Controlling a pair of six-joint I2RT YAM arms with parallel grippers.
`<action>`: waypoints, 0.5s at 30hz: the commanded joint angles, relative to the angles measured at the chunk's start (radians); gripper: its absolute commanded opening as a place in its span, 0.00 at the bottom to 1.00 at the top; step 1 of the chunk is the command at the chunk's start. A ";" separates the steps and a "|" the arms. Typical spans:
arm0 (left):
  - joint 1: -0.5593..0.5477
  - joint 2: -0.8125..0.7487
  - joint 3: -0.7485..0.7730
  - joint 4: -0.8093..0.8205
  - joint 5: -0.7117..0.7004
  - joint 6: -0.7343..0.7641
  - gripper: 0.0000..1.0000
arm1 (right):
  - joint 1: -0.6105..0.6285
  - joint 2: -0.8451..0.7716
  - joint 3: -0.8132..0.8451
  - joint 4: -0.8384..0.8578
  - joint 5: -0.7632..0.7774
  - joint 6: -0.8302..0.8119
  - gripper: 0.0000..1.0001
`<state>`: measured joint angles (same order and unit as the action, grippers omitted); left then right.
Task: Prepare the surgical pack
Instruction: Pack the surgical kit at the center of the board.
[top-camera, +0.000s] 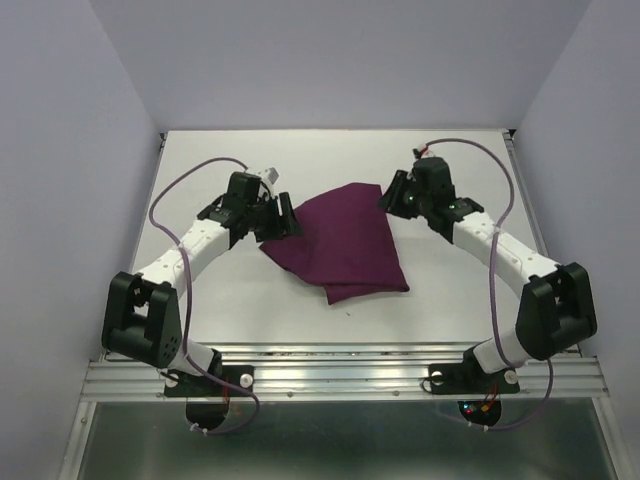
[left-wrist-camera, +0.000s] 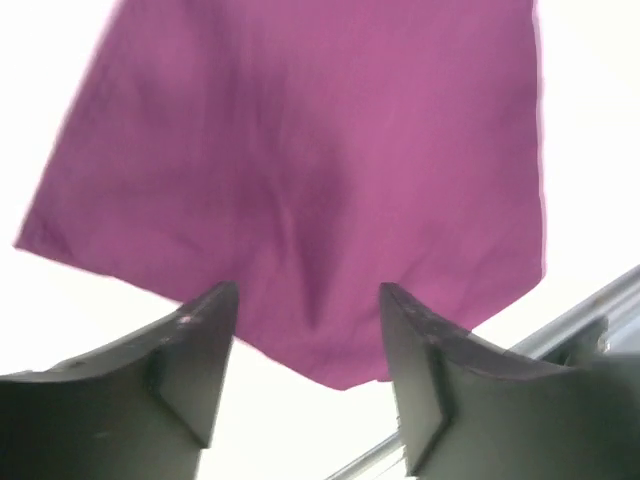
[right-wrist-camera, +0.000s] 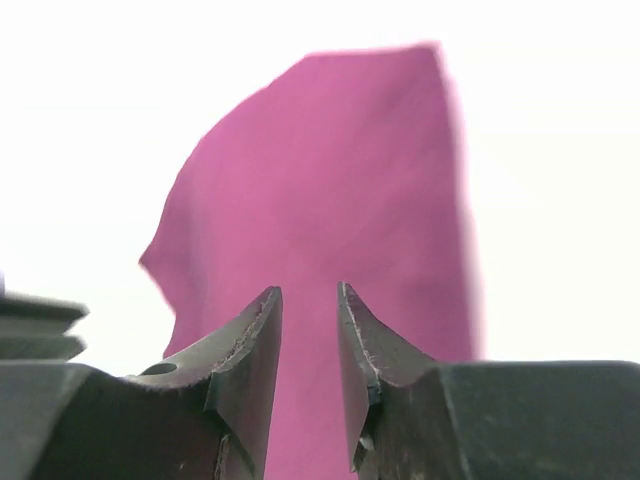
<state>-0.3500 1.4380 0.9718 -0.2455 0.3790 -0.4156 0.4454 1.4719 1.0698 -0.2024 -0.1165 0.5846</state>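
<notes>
While the folded purple cloth (top-camera: 345, 245) lies mid-surface (top-camera: 300, 160) between both arms, the left gripper (left-wrist-camera: 305, 295) gapes wide at its left edge, holding nothing. The right gripper (right-wrist-camera: 308, 292), by the cloth's far corner, is only narrowly parted and grips nothing.

Qty: 1 plum cloth (top-camera: 345, 245), 1 table (top-camera: 300, 160), 2 arms (top-camera: 190, 250): L end effector (top-camera: 283, 222) + R end effector (top-camera: 392, 195).

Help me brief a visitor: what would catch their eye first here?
A folded purple cloth lies in the middle, vivid against the white table. Two arms flank it: the left gripper gapes open at its left edge, and the right gripper sits at its far right corner, jaws nearly together.
</notes>
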 joint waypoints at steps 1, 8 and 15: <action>0.013 0.062 0.160 -0.018 -0.032 0.028 0.48 | -0.118 0.079 0.096 -0.054 0.081 -0.066 0.32; 0.011 0.317 0.317 0.066 0.011 -0.038 0.00 | -0.175 0.369 0.373 -0.152 0.216 -0.081 0.25; 0.002 0.432 0.327 0.087 -0.022 -0.048 0.00 | -0.165 0.573 0.542 -0.246 0.235 -0.100 0.24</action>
<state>-0.3393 1.8751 1.2705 -0.1806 0.3626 -0.4545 0.2687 2.0182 1.5341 -0.3908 0.0834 0.5110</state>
